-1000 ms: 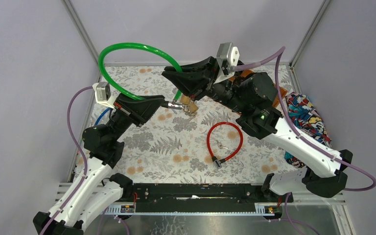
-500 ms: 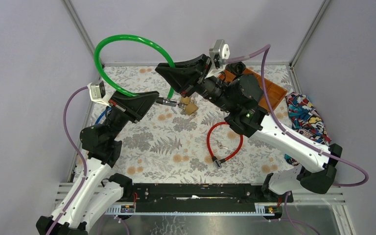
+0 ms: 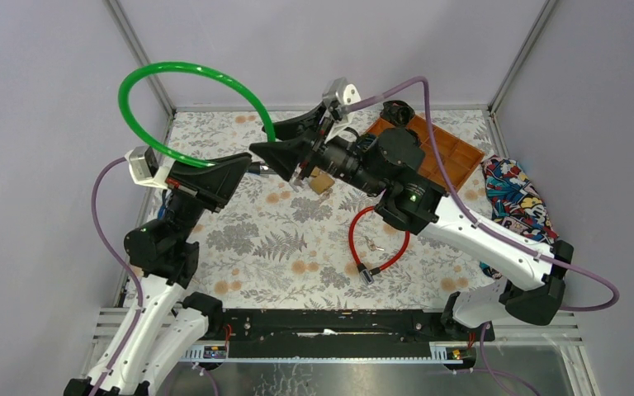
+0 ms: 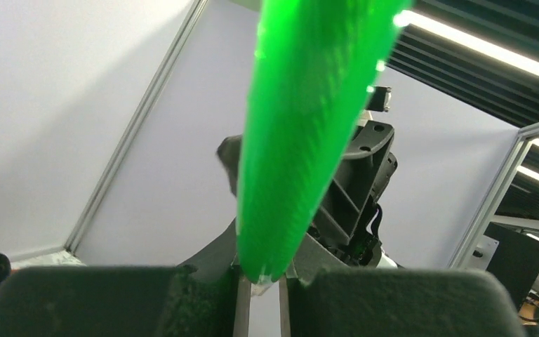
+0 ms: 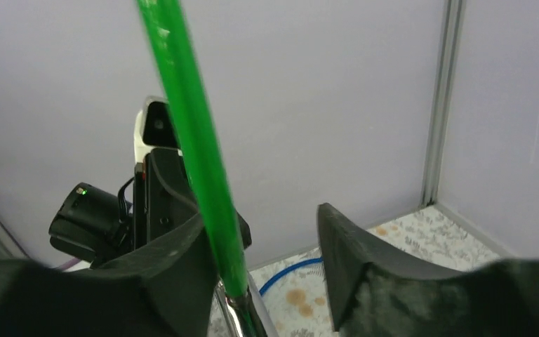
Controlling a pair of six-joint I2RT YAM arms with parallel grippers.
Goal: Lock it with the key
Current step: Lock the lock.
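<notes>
A green cable lock (image 3: 183,92) arches up over the table's back left. My left gripper (image 3: 256,167) is shut on the lock's metal end, and the green cable (image 4: 302,133) rises from between its jaws. My right gripper (image 3: 281,142) stands open around the same end, the cable (image 5: 196,161) lying against its left finger (image 5: 172,263) with a wide gap to the right finger (image 5: 347,256). A brass padlock lies on the table. I cannot make out the key.
A red cable lock (image 3: 355,235) lies on the floral table with its small lock body (image 3: 366,274) at the near end. At the back right are a brown tray (image 3: 446,157) and a patterned cloth (image 3: 516,198). A blue cable (image 5: 291,274) lies at the left edge.
My right gripper has opened from shut. Both arms have shifted left, and the green loop has swung left with them.
</notes>
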